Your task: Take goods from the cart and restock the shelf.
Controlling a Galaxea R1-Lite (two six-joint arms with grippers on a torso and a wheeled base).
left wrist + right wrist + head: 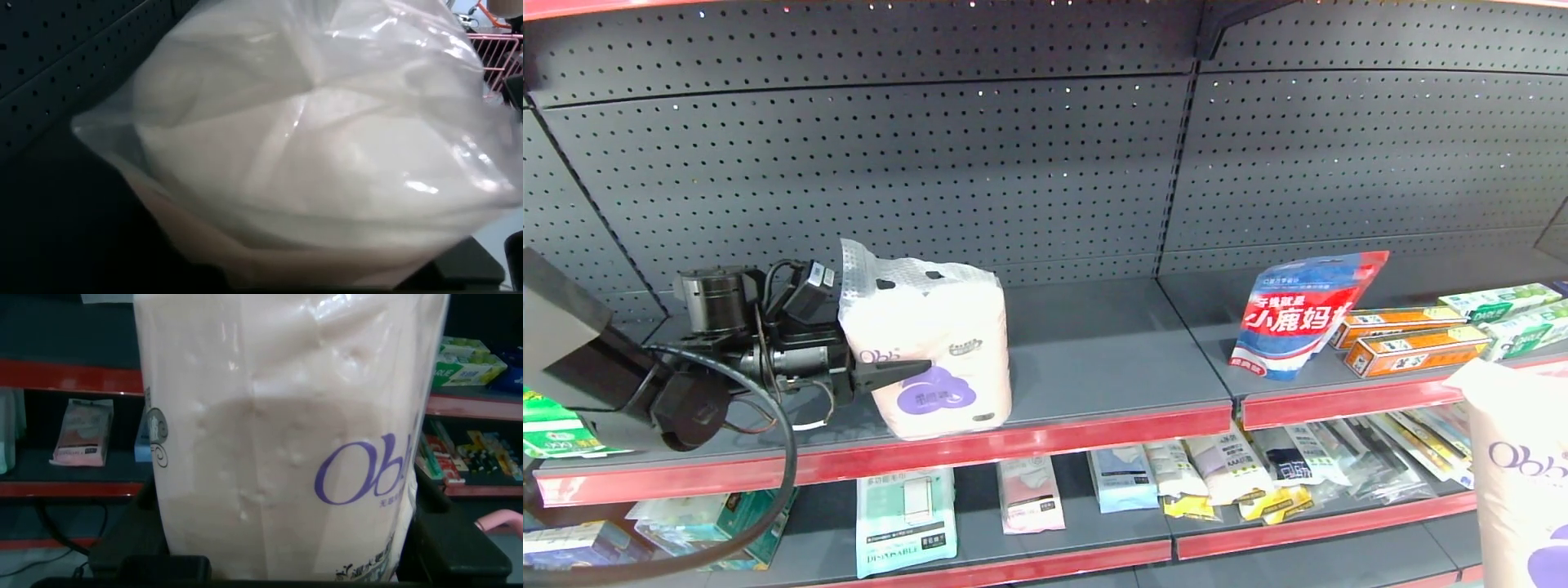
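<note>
left gripper (911,355) fingers clamp tissue pack (931,327) upright on shelf (1094,384) (likely seating it), right gripper (286,563) clenches second pack (286,416), likely next.

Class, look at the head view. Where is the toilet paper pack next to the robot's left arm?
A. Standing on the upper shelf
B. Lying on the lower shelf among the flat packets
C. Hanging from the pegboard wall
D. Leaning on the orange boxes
A: the toilet paper pack stands upright on the upper shelf, with its base just behind the shelf's red front edge.
</note>
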